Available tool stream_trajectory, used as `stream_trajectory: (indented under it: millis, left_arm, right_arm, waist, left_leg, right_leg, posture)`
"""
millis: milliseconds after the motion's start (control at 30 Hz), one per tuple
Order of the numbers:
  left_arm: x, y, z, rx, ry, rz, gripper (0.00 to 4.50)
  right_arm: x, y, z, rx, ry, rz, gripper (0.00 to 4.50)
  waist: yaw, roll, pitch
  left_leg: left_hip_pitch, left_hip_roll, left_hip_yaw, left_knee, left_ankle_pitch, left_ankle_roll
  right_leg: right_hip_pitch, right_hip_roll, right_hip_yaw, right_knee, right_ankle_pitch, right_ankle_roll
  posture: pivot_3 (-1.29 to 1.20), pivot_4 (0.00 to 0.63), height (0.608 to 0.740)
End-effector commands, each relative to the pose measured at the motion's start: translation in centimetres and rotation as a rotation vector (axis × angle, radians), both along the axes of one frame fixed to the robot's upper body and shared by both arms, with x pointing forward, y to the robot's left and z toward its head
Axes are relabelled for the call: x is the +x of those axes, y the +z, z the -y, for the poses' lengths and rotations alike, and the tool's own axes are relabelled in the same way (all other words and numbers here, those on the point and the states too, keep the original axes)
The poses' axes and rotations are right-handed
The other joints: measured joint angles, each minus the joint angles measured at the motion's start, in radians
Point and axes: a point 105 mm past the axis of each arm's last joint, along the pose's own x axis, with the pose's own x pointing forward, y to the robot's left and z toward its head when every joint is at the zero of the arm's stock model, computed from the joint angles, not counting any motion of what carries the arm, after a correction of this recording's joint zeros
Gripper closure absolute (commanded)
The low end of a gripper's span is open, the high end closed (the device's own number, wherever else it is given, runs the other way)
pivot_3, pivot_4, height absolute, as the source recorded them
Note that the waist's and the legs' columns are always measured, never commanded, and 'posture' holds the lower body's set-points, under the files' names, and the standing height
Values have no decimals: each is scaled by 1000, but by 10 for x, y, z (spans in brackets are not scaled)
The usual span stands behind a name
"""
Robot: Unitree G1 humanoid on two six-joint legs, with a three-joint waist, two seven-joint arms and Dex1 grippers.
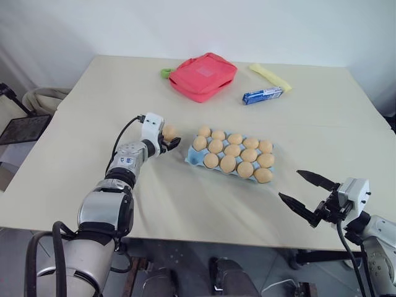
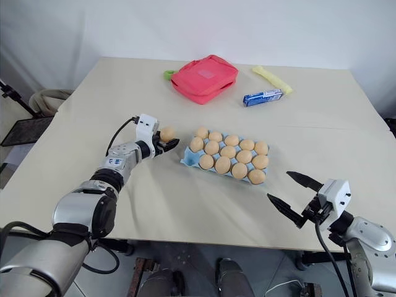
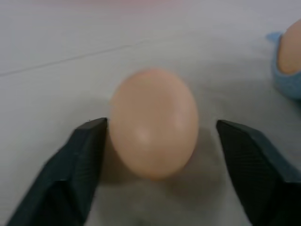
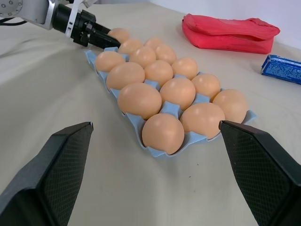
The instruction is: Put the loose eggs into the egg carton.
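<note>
Resting on the beige table [image 1: 185,210], a loose egg [image 3: 154,122] sits between the fingers of the left gripper [image 1: 168,141], just left of the egg carton [image 1: 193,159]. Wrist view: jaws part-open, one finger [image 3: 84,155] touching the shell, the other standing clear; grip not confirmed. Carton holds fourteen eggs, its near-left corner cup vacant. Right gripper [image 1: 304,190] hovers over the table's near edge, jaws wide apart, holding nothing
</note>
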Motion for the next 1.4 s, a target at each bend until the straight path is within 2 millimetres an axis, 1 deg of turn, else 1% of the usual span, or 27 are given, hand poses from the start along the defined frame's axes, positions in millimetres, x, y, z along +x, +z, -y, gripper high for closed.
stream_trajectory:
  millis: [33, 67, 133, 200, 333, 467, 567, 667, 767, 933, 1133, 1200, 1267, 1400]
  left_arm:
    - [4, 17, 6, 0, -14, 47, 1961]
    - [4, 17, 6, 1, -14, 47, 2313]
    - [4, 18, 7, -1, -22, 56, 2851]
    - [4, 20, 8, 0, -32, 67, 3008]
    - [2, 31, 11, -11, -90, 121, 3022]
    - [-9, 53, 33, -85, -294, 183, 3022]
    - [-24, 59, 51, -98, -477, 192, 3022]
    - [-37, 54, 58, -63, -591, 166, 3022]
    - [-48, 48, 59, -31, -669, 145, 3022]
    - [-57, 37, 55, 15, -708, 92, 3022]
    - [-65, 28, 50, 70, -731, 40, 3022]
    - [-65, 27, 49, 76, -719, 44, 2305]
    - [-66, 30, 49, 68, -719, 58, 1678]
    - [-70, 42, 52, 28, -748, 98, 335]
  right_arm:
    - [-1, 10, 3, -17, -15, 46, 0]
    - [-1, 10, 4, -18, -16, 46, 0]
    - [-1, 9, 4, -18, -20, 44, 0]
    - [-2, 9, 5, -18, -23, 44, 0]
    - [-2, 8, 6, -17, -30, 42, 0]
    - [-3, 7, 7, -17, -36, 37, 0]
    - [-4, 7, 7, -16, -40, 36, 0]
    - [-4, 6, 7, -14, -43, 38, 0]
    - [-4, 7, 6, -8, -48, 44, 0]
    - [-5, 6, 6, -6, -58, 44, 0]
    - [-7, 4, 7, -5, -68, 43, 0]
    - [-8, 3, 7, -6, -69, 42, 0]
    - [-8, 2, 8, -6, -70, 41, 0]
    - [-8, 2, 8, -7, -66, 40, 0]
  waist:
    - [0, 0, 0]
    - [0, 0, 0]
    - [0, 0, 0]
    - [0, 0, 0]
    - [0, 0, 0]
    - [0, 0, 0]
    - [0, 0, 0]
    - [-2, 0, 0]
    - [-5, 0, 0]
    - [-3, 0, 0]
    - [-2, 0, 0]
    - [-2, 0, 0]
    - [-2, 0, 0]
    - [-2, 0, 0]
  left_leg:
    - [0, 0, 0, 0, 0, 0]
    - [0, 0, 0, 0, 0, 0]
    - [0, 0, 0, 0, 0, 0]
    - [0, 0, 0, 0, 0, -1]
    - [0, 0, 0, 0, 1, -2]
    - [0, 0, 1, 0, 2, -3]
    - [0, 0, 1, 0, 2, -3]
    - [0, 0, 1, 1, 2, -3]
    - [1, 0, 2, 1, 2, -3]
    - [1, 1, 0, 3, 2, -3]
    - [1, 0, 0, 6, 0, 1]
    - [0, 0, 0, 6, 0, 1]
    - [0, 0, -1, 7, 0, 1]
    - [0, 0, -1, 8, 0, 1]
  right_leg:
    - [0, 0, 0, 0, 0, 0]
    - [0, 0, 0, 0, 0, 0]
    - [0, 0, 0, 0, 0, 0]
    - [0, 0, 0, 0, 0, 0]
    - [0, 0, 0, 0, 0, 0]
    - [0, 0, -1, 0, 0, 0]
    - [0, 1, -2, 0, 0, 0]
    - [0, 1, -1, 1, 0, 0]
    - [0, 1, 1, 1, 0, 0]
    - [0, 1, 2, 4, 0, 0]
    - [0, 0, 3, 6, 0, 0]
    - [0, 0, 3, 7, 0, 0]
    - [0, 0, 2, 8, 0, 0]
    - [0, 0, 2, 10, 0, -1]
  posture:
    - [0, 150, 740]
    - [0, 150, 740]
    - [0, 150, 740]
    - [0, 150, 740]
    - [0, 150, 740]
    - [0, 150, 740]
    - [0, 150, 740]
    - [0, 150, 740]
    - [0, 150, 740]
    - [0, 150, 740]
    - [0, 150, 740]
    - [0, 150, 740]
    - [0, 150, 740]
    - [0, 150, 740]
